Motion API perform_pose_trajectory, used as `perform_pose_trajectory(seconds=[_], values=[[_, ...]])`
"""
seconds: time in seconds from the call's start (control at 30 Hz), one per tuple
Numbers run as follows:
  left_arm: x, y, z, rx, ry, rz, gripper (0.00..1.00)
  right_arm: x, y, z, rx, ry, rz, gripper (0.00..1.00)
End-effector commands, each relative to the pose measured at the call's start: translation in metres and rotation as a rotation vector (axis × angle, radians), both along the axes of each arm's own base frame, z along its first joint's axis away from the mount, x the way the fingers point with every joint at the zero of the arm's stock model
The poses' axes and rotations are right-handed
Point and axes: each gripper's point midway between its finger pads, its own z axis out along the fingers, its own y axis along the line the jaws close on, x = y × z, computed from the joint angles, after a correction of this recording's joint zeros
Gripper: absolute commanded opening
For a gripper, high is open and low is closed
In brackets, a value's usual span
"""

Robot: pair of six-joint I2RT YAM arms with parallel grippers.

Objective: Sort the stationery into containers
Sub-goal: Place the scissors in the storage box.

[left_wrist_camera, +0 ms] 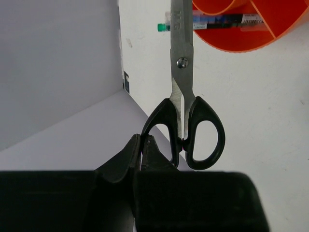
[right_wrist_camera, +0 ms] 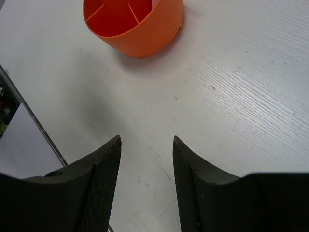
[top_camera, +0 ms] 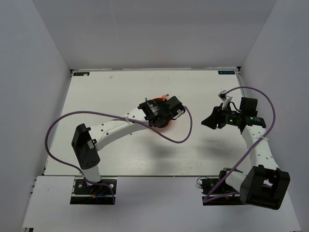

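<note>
Left gripper has its two fingers pressed almost together on the rim of one black handle ring of the scissors. It is pinching them (only the left ring; the other ring hangs free beside it). There is one pair of scissors, with its blades closed. Its long axis runs straight away from the gripper, handles nearest the fingers and blades pointing toward the tub. The blade tip runs past the top edge of the left wrist view, just beside the tub's wall.

There is one tub, round and red-orange, with dividers making compartments. Two pens are in view, lying crosswise to the scissors at the tub, the green end of one poking out past the tub's wall. Whether they rest inside a compartment cannot be told.

From above, the left gripper hangs over the tub. The right gripper is well apart from the tub, out to its right, fingers partly open over the bare white table and holding nothing.
</note>
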Motion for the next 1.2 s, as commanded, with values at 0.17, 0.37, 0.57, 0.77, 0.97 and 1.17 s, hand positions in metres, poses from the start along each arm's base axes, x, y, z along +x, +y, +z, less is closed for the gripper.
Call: perform_pose_trajectory(seconds=[0.17, 0.37, 0.57, 0.77, 0.97, 1.17], values=[[0.009, -0.014, -0.004, 0.067, -0.019, -0.084, 0.0, 0.0, -0.003, 0.01, 0.017, -0.033, -0.013, 0.5], [0.007, -0.01, -0.014, 0.119, -0.001, -0.1, 0.0, 0.002, -0.007, 0.014, 0.02, -0.044, -0.03, 0.5], [0.008, -0.012, -0.019, 0.158, -0.002, -0.125, 0.0, 0.002, -0.01, 0.015, 0.029, -0.041, -0.042, 0.5], [0.011, -0.013, -0.028, 0.221, -0.001, -0.149, 0.0, 0.002, -0.013, 0.016, 0.043, -0.038, -0.055, 0.5], [0.014, -0.011, -0.028, 0.268, -0.018, -0.169, 0.0, 0.001, -0.015, 0.019, 0.063, -0.04, -0.059, 0.5], [0.02, -0.017, -0.026, 0.298, -0.047, -0.191, 0.0, 0.001, -0.016, 0.021, 0.077, -0.041, -0.061, 0.5]])
